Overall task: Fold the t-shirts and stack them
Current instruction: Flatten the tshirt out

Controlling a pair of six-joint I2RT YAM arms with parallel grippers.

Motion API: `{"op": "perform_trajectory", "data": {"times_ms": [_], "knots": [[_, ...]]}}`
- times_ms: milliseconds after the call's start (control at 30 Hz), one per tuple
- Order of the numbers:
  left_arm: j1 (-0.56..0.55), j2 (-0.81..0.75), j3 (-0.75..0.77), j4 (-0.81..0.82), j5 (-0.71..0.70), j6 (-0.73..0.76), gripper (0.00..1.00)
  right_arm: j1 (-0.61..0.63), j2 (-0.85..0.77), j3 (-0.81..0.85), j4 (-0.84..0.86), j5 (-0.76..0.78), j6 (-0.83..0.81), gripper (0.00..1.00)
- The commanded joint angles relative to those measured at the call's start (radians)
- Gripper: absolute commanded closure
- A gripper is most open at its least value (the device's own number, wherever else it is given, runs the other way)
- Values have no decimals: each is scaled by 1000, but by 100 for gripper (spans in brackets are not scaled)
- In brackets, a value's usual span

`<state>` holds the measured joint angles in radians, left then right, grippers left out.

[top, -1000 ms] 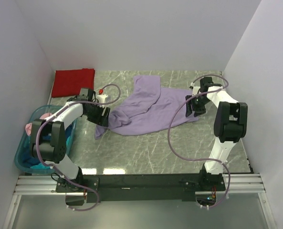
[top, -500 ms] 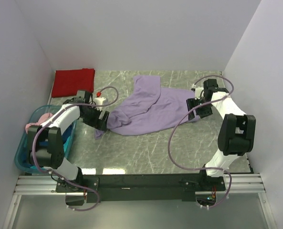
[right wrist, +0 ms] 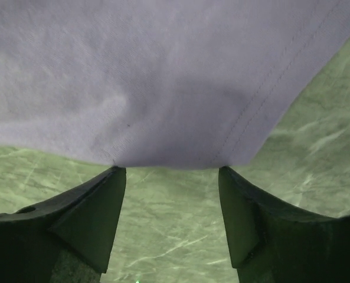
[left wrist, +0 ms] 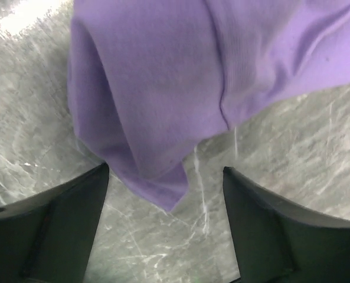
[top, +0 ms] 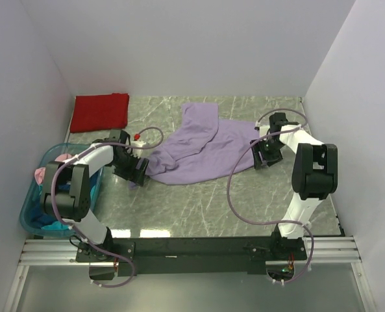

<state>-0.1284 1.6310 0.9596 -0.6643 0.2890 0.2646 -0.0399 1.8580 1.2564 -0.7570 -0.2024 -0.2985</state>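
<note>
A light purple t-shirt [top: 202, 148] lies crumpled and spread across the middle of the marble table. My left gripper [top: 137, 172] is open at its lower left corner; in the left wrist view the purple corner [left wrist: 163, 118] points down between my two fingers [left wrist: 51, 224], not pinched. My right gripper [top: 262, 156] is open at the shirt's right edge; in the right wrist view the hem [right wrist: 175, 88] sits just ahead of my fingertips [right wrist: 98, 206]. A folded red t-shirt [top: 101, 111] lies at the back left.
A translucent teal tub [top: 31, 209] at the left edge holds pink [top: 61, 158], dark blue and teal cloth. White walls close the back and both sides. The arms' rail [top: 192, 248] runs along the near edge.
My left gripper has moved toward me along the shirt's left edge to its lower corner. My right gripper moved slightly toward me at the shirt's right edge.
</note>
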Motion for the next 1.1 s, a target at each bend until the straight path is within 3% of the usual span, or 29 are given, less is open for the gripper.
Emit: {"op": "perform_trajectory", "data": {"times_ms": [0,67,100,200,267,467,567,633,733,867,1000,1067], "knots": [[-14,24,-2,42,-11,-7,27,18,0,23,48,35,1,43],[-16,26,1,25,5,2,42,17,-11,12,56,44,1,55],[-16,23,4,-4,25,11,61,17,-38,5,62,49,-4,69],[-11,-23,8,-117,117,42,91,14,-121,-26,55,47,-20,100],[4,-98,40,-167,160,67,99,3,-213,-51,38,38,-36,100],[65,-236,244,-507,367,236,99,-64,-497,-14,-73,-14,-97,100],[79,-269,350,-707,459,384,99,-80,-558,70,-116,-14,-116,100],[90,-298,401,-713,481,360,99,-83,-553,159,-143,-12,-129,100],[93,-318,454,-712,525,354,100,-84,-472,288,-146,-2,-128,100],[125,-199,528,-689,634,260,100,-81,-180,492,-192,-18,-100,100],[223,-36,524,-553,720,56,100,-43,99,745,-265,-14,-73,100],[254,3,510,-491,762,-51,100,3,214,788,-260,9,-51,100]]}}
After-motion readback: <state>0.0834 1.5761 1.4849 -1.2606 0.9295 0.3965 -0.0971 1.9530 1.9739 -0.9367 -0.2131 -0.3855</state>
